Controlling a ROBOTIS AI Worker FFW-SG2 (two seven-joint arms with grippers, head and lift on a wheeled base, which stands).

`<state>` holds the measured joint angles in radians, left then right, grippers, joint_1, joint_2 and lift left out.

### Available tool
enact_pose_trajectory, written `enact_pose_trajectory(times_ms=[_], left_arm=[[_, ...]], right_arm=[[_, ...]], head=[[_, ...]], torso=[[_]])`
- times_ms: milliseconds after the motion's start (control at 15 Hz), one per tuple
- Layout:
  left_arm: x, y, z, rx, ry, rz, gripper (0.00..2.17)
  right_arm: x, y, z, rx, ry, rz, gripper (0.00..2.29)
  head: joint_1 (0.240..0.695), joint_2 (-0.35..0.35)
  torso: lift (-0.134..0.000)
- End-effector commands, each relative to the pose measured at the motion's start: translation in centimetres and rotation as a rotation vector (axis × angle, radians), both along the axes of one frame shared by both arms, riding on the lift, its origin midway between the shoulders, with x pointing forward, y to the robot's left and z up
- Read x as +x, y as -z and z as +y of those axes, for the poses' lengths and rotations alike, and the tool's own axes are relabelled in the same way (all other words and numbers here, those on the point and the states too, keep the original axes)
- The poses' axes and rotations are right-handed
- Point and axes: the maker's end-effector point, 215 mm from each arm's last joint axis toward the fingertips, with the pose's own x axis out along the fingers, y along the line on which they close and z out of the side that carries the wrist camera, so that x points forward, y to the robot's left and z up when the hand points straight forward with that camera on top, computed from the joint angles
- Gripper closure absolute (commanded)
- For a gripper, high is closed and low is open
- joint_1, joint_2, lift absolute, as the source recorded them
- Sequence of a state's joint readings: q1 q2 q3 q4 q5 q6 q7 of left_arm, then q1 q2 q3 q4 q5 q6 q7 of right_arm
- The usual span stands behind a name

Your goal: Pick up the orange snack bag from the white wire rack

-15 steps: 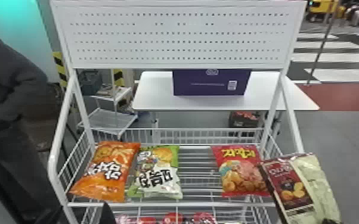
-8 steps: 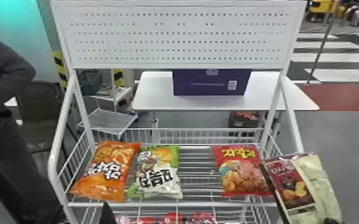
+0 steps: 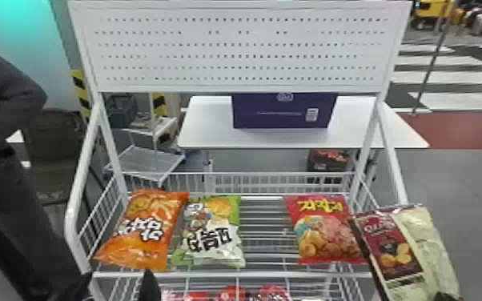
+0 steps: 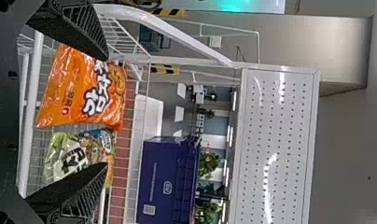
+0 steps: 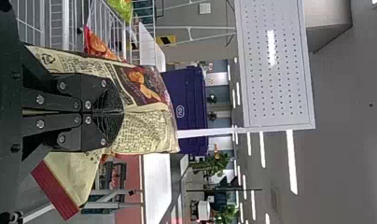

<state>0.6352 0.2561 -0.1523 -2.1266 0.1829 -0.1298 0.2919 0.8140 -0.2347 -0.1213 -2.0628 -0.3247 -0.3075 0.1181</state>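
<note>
The orange snack bag (image 3: 144,230) lies on the upper shelf of the white wire rack (image 3: 232,275), at the rack's left end, its printed face up and its lower end by the rack's front rail. The left gripper (image 3: 118,286) is at the front of the rack near that end; its fingers are spread wide and grasp nothing, and in the left wrist view the orange bag shows largely between them, with one finger in front of part of the green snack bag (image 3: 212,232). That green bag lies on the rack's upper shelf just beside the orange one, on the side toward the rack's middle. The red snack bag (image 3: 326,232) lies on the same shelf toward the rack's right end. The right gripper (image 3: 443,296) is at the rack's right front corner, clenched on the cream and maroon bag (image 3: 408,252), which it holds tilted beside the rack's right end; in the right wrist view its fingers pinch the wrapper. Red packs (image 3: 232,293) sit on the rack's lower level. Above the rack's upper shelf stands a white pegboard (image 3: 236,50), and behind the rack a purple box (image 3: 284,112) rests on a white table (image 3: 208,134).
</note>
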Motion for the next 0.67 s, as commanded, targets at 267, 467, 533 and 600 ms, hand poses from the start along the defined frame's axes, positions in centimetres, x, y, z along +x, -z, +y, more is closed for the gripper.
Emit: enact_pose_trajectory(times_ms=[267, 467, 533, 600], left_arm=[[11.7, 4.6, 0.0, 0.087, -0.004, 0.062, 0.08], [15.8, 6.9, 0.1, 0.133, 0.002, 0.136, 0.08], [16.6, 7.6, 0.1, 0.144, 0.007, 0.160, 0.08], [17.2, 8.4, 0.3, 0.153, 0.010, 0.188, 0.08]], right_arm=[[-0.1, -0.2, 0.5, 0.005, -0.007, -0.004, 2.26], [0.0, -0.3, 0.7, 0.007, -0.010, -0.006, 2.26], [0.0, -0.2, 0.7, 0.005, -0.011, -0.004, 2.26], [0.0, -0.1, 0.6, 0.004, -0.009, -0.003, 2.26]], head=[[0.499, 0.000], [0.499, 0.000], [0.499, 0.000], [0.499, 0.000]], torso=[[0.000], [0.000], [0.000], [0.000]])
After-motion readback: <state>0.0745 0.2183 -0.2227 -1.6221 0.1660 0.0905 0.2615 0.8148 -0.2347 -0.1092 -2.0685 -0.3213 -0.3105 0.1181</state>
